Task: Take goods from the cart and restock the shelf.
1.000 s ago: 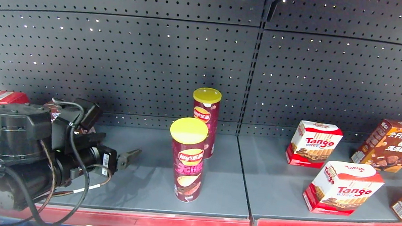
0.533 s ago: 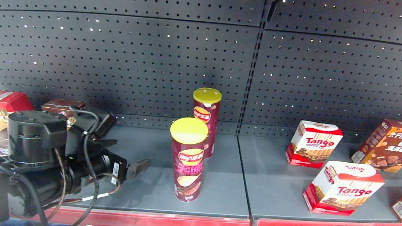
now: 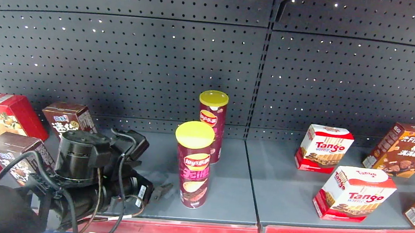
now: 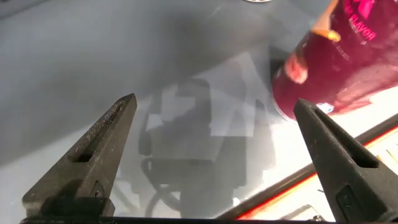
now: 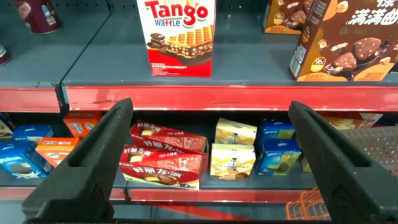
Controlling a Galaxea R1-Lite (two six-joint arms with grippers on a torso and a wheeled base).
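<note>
Left claw [image 3: 162, 191] is low over the shelf [image 3: 283, 200], near its red front lip [image 3: 200, 230], just left of the front chip can [image 3: 192, 164]; fingers spread wide, nothing between them; the left wrist view confirms this, claw [image 4: 214, 102] open over bare grey shelf, with the can's base [image 4: 336, 68] off to one side beyond one fingertip and not inside the gap; can't tell from the head view whether the tip touches the can, but in the wrist view they look apart.

Front chip can stands upright, maroon with a yellow lid, close to the shelf's front edge; rear chip can [image 3: 211, 124], same type, upright directly behind it near the pegboard back panel [image 3: 140, 60]; the two look close, can't tell if they touch.

Right claw [image 5: 209, 106] is open and empty, out in front of the shelf and facing it; ahead of it sit the front wafer box [image 5: 177, 37] and a brown biscuit box [image 5: 339, 37] on the shelf; on the lower shelf, red packs [image 5: 165, 155] plus small yellow boxes [image 5: 235, 152] and blue boxes [image 5: 277, 146].

Right bay: front wafer box [image 3: 354, 193] near the lip, rear wafer box [image 3: 324, 147] behind it; orange-brown box [image 3: 404, 150] farther right.

Left end: red box [image 3: 0, 113] and two small brown boxes [image 3: 68, 116], [image 3: 17, 151] beside the left arm.
</note>
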